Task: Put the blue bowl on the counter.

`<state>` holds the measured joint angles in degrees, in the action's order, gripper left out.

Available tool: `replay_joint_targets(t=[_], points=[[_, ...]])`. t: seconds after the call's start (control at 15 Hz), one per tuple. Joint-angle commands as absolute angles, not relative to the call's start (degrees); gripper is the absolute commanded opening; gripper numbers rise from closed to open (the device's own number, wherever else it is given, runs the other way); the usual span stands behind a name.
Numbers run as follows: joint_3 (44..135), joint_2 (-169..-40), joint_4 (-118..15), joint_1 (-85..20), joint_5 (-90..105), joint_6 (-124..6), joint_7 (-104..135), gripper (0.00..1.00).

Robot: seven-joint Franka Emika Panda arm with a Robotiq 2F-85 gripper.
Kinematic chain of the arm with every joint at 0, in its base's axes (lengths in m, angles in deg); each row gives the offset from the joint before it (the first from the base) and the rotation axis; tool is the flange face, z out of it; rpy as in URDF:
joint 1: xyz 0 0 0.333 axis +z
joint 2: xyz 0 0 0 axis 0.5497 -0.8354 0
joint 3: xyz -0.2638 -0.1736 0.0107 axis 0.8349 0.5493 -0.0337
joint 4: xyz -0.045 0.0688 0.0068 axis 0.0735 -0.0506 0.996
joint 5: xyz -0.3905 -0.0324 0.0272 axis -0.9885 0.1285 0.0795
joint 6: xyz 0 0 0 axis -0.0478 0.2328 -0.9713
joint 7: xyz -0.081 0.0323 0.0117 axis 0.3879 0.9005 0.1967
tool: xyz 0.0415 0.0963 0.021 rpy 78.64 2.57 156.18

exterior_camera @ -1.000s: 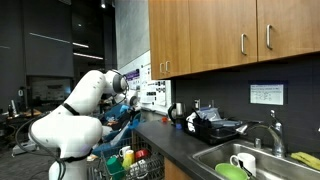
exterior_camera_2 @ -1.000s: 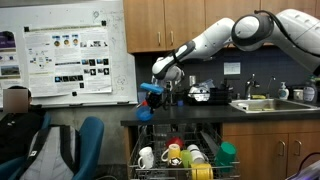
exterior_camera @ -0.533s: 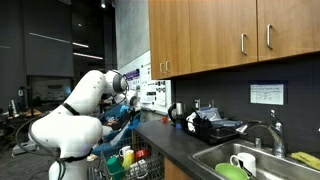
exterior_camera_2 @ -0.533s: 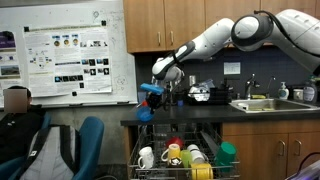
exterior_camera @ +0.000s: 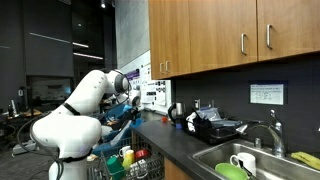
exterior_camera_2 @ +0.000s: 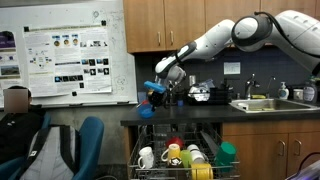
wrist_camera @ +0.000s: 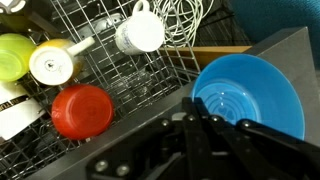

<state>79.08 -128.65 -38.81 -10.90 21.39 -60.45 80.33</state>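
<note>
Gripper (wrist_camera: 200, 122) fingers pinch the near rim of the blue bowl (wrist_camera: 250, 92) and hold it up in the air, open side up. It hangs at the end of the dark counter (wrist_camera: 285, 50). Lower down, the dish rack (wrist_camera: 120, 75) holds a red cup (wrist_camera: 82, 110) and a white mug (wrist_camera: 140, 32).

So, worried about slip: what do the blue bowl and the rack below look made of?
The small round blue bowl looks like smooth plastic, maybe glazed ceramic: even colour, soft sheen, faint rings inside. The wire dish rack looks like coated metal: thin grey rods in a grid.
</note>
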Motion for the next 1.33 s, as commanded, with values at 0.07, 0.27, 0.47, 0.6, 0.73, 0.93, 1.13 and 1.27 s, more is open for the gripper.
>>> replay_joint_targets(t=[0.07,0.27,0.47,0.6,0.73,0.93,1.13,1.27], points=[[76.44,-128.05,-40.49,-14.74,26.57,-62.89,77.69,0.01],[75.75,-128.29,-40.83,-16.43,29.79,-62.56,77.45,0.01],[75.2,-128.67,-40.96,-17.55,32.37,-62.44,77.14,0.01],[74.8,-129.09,-40.81,-17.93,33.44,-62.51,76.65,0.01],[76.11,-129.42,-40.14,-16.82,31.96,-61.73,77.88,0.04],[75.88,-129.68,-40.14,-16.9,32.34,-61.74,77.57,0.04],[75.84,-129.75,-40.14,-16.89,32.35,-61.77,77.56,0.04],[75.84,-129.76,-40.14,-16.9,32.35,-61.78,77.55,0.04]])
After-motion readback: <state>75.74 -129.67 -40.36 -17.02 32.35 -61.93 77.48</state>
